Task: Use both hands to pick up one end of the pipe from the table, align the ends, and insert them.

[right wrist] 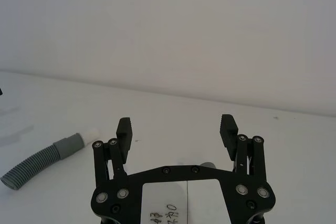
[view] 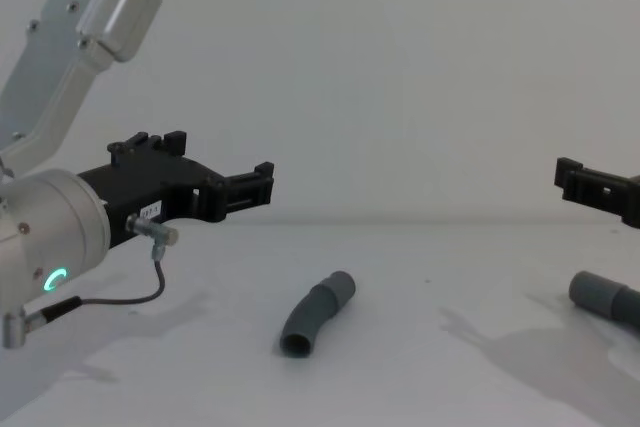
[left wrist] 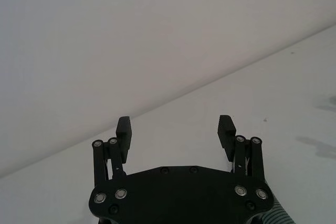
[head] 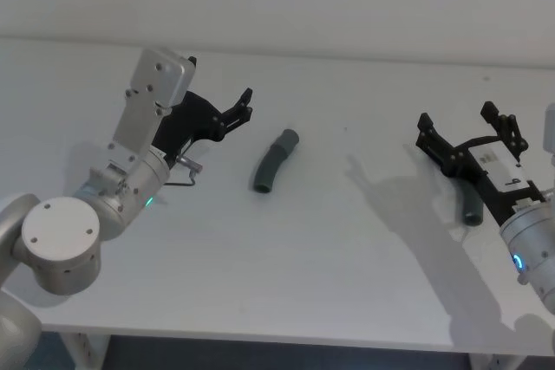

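left gripper (head: 246, 104) & right gripper (head: 457, 115) both spread, empty
bent pipe (head: 270, 165) to the right of left gripper: light, ribbed, prob bendy; pinch just behind collar (head: 289, 138)

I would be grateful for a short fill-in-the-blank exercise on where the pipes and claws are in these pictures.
1. The left claw and the right claw are both ___.
2. The bent pipe lies on the table ___ the two claws.
3. The second pipe lies beneath the ___ claw.

Missing words: open; between; right.
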Robot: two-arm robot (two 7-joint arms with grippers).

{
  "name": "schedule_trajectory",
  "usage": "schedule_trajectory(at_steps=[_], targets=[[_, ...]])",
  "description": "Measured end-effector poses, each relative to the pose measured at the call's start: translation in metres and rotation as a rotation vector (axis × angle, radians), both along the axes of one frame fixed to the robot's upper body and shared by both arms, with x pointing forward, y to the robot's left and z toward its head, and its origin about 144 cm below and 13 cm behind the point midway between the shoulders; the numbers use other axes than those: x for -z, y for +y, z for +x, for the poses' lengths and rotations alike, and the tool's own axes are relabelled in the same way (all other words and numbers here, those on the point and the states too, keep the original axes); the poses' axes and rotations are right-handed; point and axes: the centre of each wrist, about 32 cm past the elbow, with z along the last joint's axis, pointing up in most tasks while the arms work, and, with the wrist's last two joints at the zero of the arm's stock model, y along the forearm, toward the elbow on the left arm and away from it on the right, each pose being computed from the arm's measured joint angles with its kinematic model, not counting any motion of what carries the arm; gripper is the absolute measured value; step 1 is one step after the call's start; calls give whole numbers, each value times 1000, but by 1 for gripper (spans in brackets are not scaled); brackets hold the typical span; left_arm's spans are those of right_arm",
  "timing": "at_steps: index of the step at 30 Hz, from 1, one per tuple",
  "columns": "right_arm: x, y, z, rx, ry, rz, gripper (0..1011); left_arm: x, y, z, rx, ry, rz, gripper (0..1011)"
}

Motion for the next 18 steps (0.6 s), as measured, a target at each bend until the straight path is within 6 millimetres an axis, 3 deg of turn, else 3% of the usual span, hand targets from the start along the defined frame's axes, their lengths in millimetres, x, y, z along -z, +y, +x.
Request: schedule_trajectory(at_steps=[10,18], targets=[[-1,-1,4,-16,2,-5,1001,0,0,0,0,0,0,1001],[-6,-4,18,-89,44,-26,1001,0,0,0,0,0,0,1000]])
